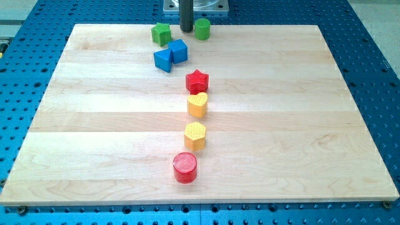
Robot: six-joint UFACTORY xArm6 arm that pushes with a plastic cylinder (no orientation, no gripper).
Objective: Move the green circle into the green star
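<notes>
- Green circle (202, 29) stands near the desk's (94, 137) top edge, just beside my tip (186, 30) on the view's right, a thin gap between them.
- Green star (161, 33) sits on the other side of my tip, toward the view's left, near but not touching.
- My tip is a plain dark rod with no jaws, so it holds nothing; its upper part is cut off by the view's top.
- Below my tip, toward the view's bottom and slightly left, two blue blocks (171, 55) touch each other; their shapes are hard to make out.
- Farther down, a column runs away from my tip: red star (197, 80), yellow heart (197, 104) touching it, yellow hexagon (195, 135), red circle (185, 167).
- No writing can be read anywhere.
</notes>
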